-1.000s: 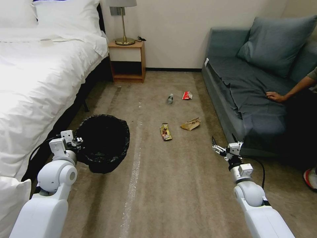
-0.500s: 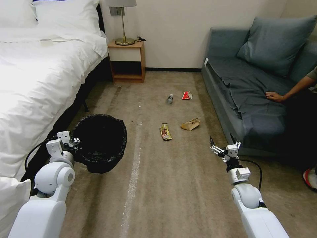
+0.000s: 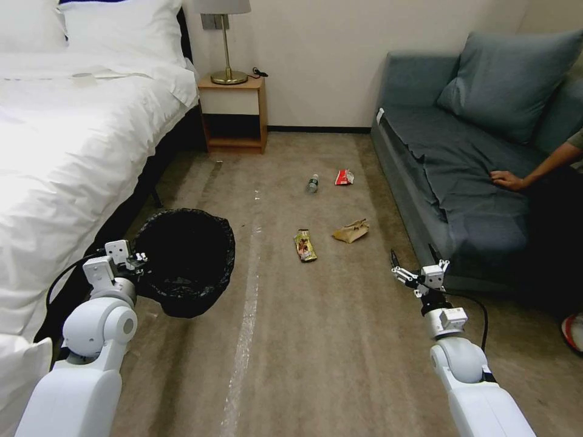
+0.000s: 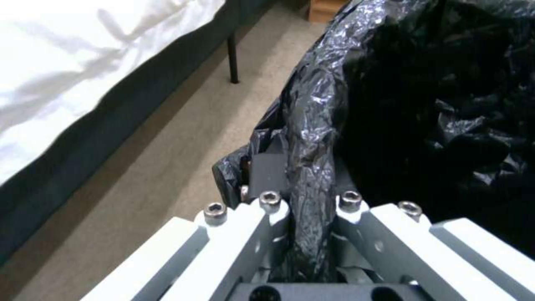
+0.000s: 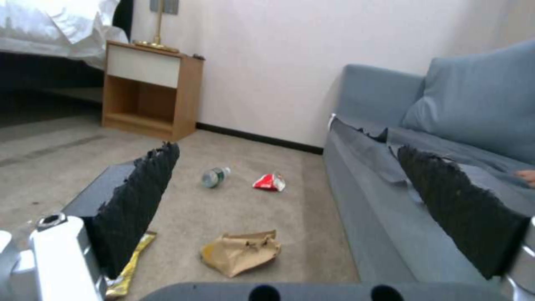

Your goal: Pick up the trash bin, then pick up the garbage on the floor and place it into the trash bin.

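The trash bin, lined with a crinkly black bag, sits low on my left beside the bed. My left gripper is shut on its near rim, and the left wrist view shows the gripper pinching the liner fold of the bin. My right gripper hangs open above the carpet near the sofa. Ahead of it lies the garbage: a gold-brown wrapper, a crumpled brown bag, a small bottle and a red-and-white packet. The open right gripper frames the brown bag, the bottle and the packet.
A white bed runs along the left. A wooden nightstand with a lamp stands against the far wall. A grey-blue sofa lines the right side, with a person's hand resting on it. Open carpet lies between them.
My left arm and the bin have shifted a little to the left. The right gripper has barely moved and stays open. The garbage lies where it was.
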`<state>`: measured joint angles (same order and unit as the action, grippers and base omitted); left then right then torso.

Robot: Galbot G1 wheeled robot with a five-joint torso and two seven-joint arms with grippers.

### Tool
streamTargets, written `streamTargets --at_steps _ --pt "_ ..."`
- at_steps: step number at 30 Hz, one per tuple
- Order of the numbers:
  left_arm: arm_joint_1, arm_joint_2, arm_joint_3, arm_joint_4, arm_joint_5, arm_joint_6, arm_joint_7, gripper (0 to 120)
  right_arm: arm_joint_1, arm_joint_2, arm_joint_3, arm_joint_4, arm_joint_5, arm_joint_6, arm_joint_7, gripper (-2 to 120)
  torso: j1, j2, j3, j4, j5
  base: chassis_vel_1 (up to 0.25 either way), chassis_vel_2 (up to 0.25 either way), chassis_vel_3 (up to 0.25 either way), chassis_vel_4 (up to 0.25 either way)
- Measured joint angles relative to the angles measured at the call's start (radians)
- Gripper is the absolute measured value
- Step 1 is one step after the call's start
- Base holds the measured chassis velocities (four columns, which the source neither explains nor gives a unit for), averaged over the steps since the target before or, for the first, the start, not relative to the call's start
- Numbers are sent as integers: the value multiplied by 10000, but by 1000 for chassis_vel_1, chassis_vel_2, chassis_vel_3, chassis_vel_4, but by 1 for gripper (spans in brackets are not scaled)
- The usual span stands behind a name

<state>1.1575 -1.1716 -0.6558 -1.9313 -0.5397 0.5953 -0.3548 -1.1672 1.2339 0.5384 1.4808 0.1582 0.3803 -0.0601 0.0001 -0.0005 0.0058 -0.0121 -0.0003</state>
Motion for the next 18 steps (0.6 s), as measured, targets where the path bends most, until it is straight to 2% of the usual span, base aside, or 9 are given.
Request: streamTargets --at_steps 18 --pt "-155 -33 2 197 97 -77 34 3 159 17 31 -207 27 43 -160 100 0 0 -2 -1 3 -106 104 109 -111"
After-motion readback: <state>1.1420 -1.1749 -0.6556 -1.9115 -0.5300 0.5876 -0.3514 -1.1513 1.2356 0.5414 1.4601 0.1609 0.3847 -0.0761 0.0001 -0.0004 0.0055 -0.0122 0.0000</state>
